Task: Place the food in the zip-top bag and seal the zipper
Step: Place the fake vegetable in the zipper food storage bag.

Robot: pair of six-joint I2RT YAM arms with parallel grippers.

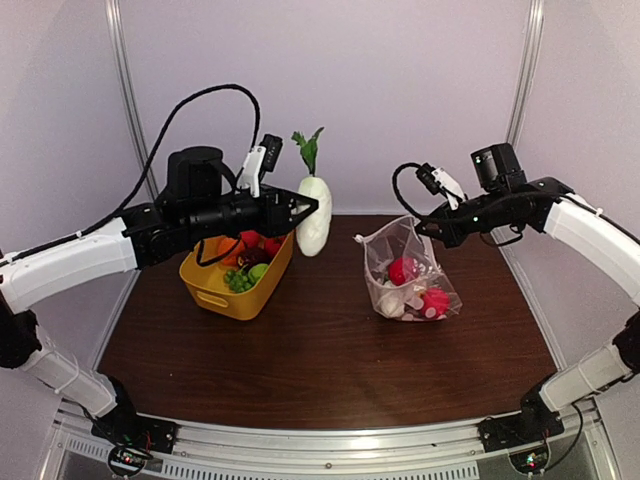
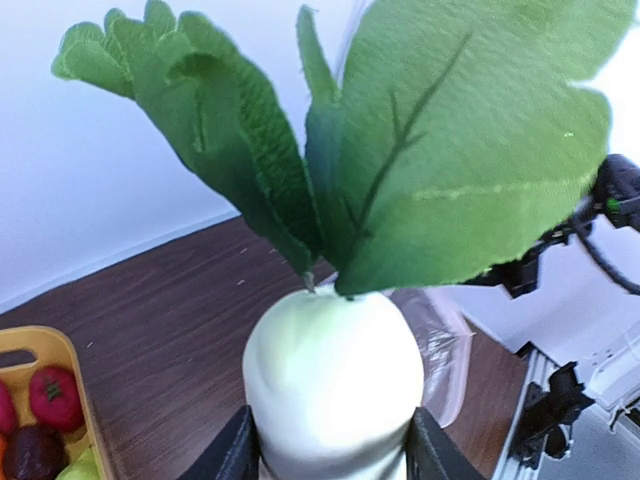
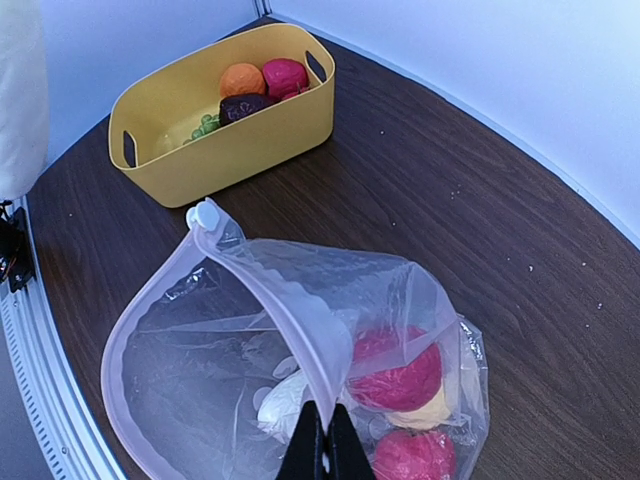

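Note:
My left gripper (image 1: pixel 305 210) is shut on a white radish (image 1: pixel 314 226) with green leaves (image 2: pixel 400 150), held upright in the air between the yellow tub (image 1: pixel 237 293) and the zip-top bag (image 1: pixel 405 275). Black fingers (image 2: pixel 232 452) press both sides of the radish (image 2: pixel 332 385). My right gripper (image 3: pixel 323 452) is shut on the bag's upper edge, the zipper (image 3: pixel 270 300), holding the mouth open. Inside the bag (image 3: pixel 220 370) lie pink and red food (image 3: pixel 396 373) and a white piece. More food (image 3: pixel 264 82) stays in the tub.
The yellow tub (image 3: pixel 225 140) sits at the table's left rear, still holding orange, pink, dark purple and green pieces. A white slider tab (image 3: pixel 205 215) hangs at one end of the bag's mouth. Brown tabletop (image 1: pixel 320 360) spreads in front of both.

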